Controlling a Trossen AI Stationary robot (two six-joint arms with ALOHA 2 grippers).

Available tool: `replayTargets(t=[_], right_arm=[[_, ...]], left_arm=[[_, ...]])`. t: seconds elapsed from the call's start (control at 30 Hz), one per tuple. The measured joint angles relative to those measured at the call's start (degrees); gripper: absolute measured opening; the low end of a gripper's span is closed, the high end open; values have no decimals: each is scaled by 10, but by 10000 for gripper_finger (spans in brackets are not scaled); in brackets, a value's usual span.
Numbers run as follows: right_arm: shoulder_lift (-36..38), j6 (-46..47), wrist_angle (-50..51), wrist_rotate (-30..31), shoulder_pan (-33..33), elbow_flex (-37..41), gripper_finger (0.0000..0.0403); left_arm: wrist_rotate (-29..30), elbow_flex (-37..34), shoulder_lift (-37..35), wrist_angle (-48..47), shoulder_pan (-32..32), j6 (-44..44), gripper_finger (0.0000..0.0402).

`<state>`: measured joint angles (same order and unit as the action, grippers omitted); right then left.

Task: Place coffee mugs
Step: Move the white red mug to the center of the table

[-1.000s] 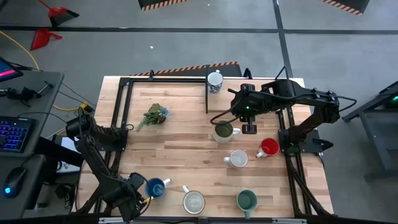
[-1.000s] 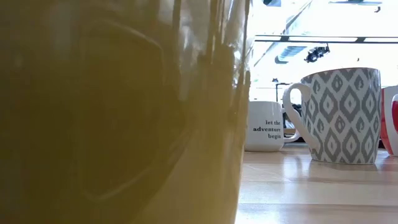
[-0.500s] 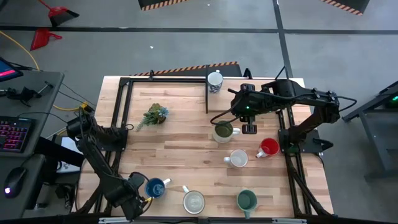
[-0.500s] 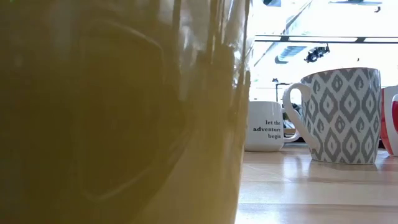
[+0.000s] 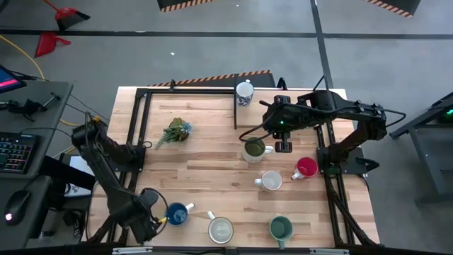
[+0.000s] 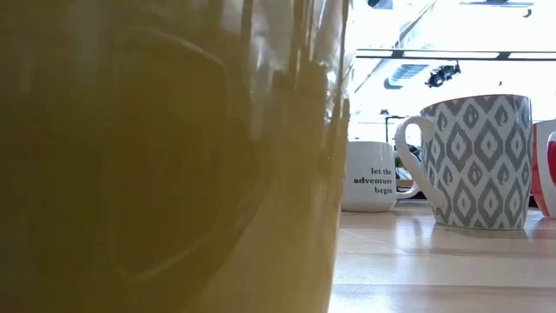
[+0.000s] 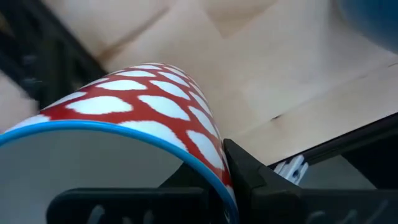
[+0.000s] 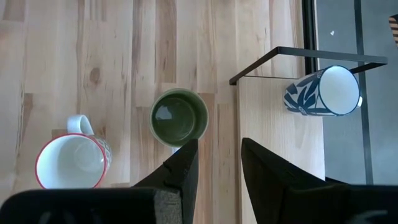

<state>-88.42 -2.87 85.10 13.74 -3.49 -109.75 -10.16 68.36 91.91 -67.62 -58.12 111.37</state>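
- High view: left gripper (image 5: 152,214) is seen at 8 o'clock on the wooden table (image 5: 205,159), near the front edge.
- Left jaws are clamped narrow on the rim of a red-and-white patterned mug (image 7: 155,112) with a blue lip; one finger (image 7: 252,183) is pressed against the outer wall, the other is hidden.
- That mug is tilted in the grip over the table; whether it touches the wood cannot be told.
- Blue mug (image 5: 177,212) is set just at 3 o'clock of the left gripper, upright.
- Right gripper (image 5: 284,146) is held at 1 o'clock over the table, jaws apart, nothing between them.
- Olive green mug (image 5: 253,149) is found just at 9 o'clock of the right gripper, upright, not touched.
- Red mug (image 5: 306,168) is placed at 4 o'clock of the right gripper, near it.
- White mug (image 5: 272,180) is set between the olive and red mugs, toward 6 o'clock.
- Blue-and-white patterned mug (image 5: 244,92) is seen at the 12 o'clock edge; in the right wrist view it stands upright.
- White-grey mug (image 5: 221,229) is at 6 o'clock, teal mug (image 5: 281,228) at 5 o'clock, both by the front edge.
- Plant sprig (image 5: 175,132) is laid at 10 o'clock, well apart from both grippers.
- Low view is mostly blocked by a close mug wall.
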Motion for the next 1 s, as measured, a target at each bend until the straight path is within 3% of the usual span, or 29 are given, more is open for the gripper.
replayTargets(t=[0.13,0.33,0.8,1.0], right_arm=[[0,-1,4,0,0,0,103],[0,-2,16,0,0,0,103],[0,-1,21,0,0,0,103],[0,-1,27,0,0,0,103]], left_arm=[[12,0,-46,-33,12,5,7],[75,0,-103,-57,71,-64,7],[81,5,-123,-55,353,-436,7],[122,90,-62,-55,446,-603,7]])
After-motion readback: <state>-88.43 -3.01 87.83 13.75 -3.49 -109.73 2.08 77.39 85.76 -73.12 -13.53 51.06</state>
